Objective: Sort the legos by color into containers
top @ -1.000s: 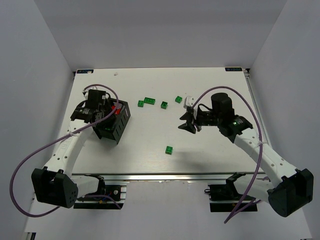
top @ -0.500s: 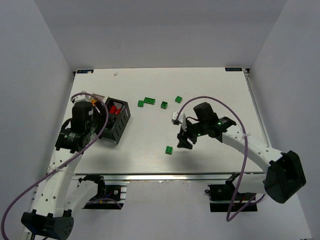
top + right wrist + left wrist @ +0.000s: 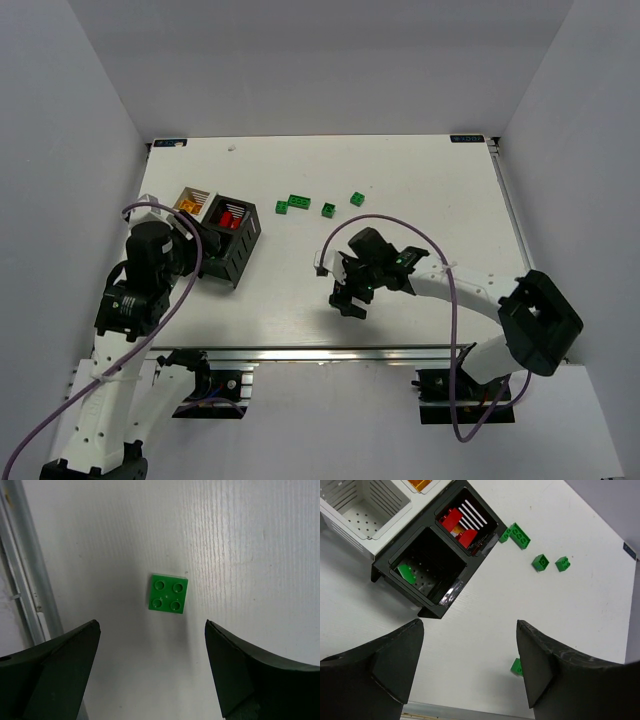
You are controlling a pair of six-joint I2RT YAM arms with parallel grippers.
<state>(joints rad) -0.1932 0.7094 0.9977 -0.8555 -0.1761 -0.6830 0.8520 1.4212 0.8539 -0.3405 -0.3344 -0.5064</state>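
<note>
- Legos (image 3: 293, 204) in green lie loose off to the right of the black container (image 3: 451, 589), not yet sorted; red bricks (image 3: 457, 522) fill its far compartment, and one green brick (image 3: 406, 573) sits in the near one.
- Right gripper (image 3: 150, 630), jaws wide and empty, hangs over a lone green lego (image 3: 168, 593) well right of that container, seemingly lining up a pick.
- Left gripper (image 3: 468, 630) hovers beside the container, jaws apart, holding nothing.
</note>
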